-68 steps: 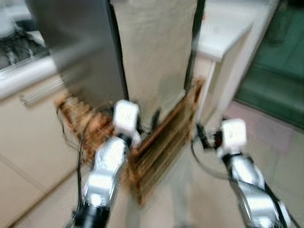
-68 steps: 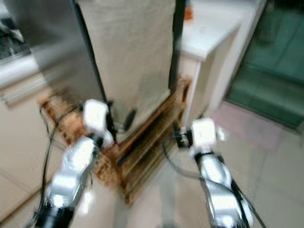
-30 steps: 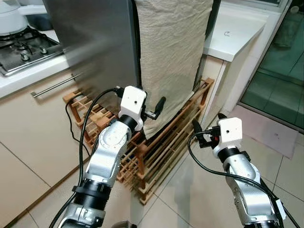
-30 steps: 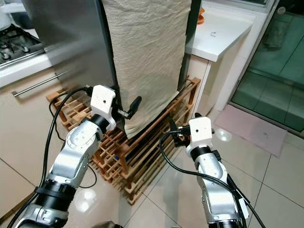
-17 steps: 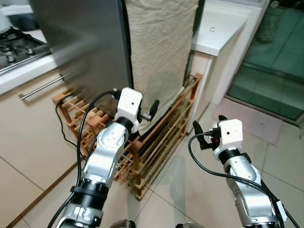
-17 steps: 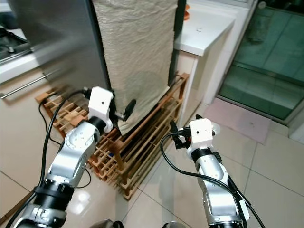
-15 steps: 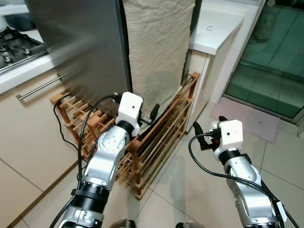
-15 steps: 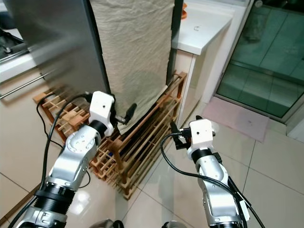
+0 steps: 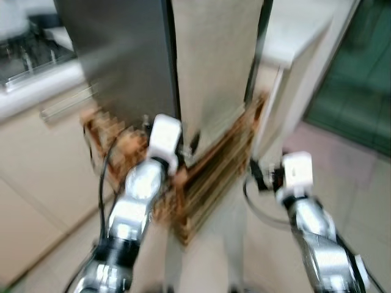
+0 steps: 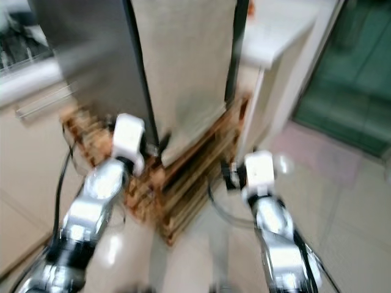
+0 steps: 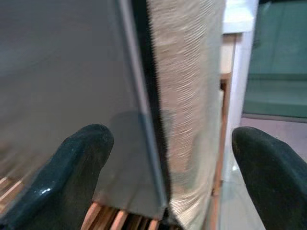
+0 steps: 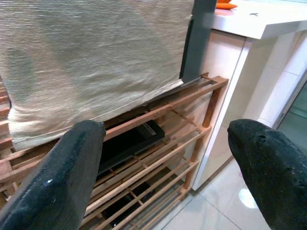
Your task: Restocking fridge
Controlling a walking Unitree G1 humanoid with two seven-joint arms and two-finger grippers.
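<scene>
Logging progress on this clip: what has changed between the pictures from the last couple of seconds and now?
Little that can be pinned on the things themselves. The head views are blurred and shifted, so the camera is moving. The left gripper still has its fingers open at the corner of the steel fridge, beside the beige cloth. The right gripper stays open and empty before the wooden rack. Nothing was grasped or released.
</scene>
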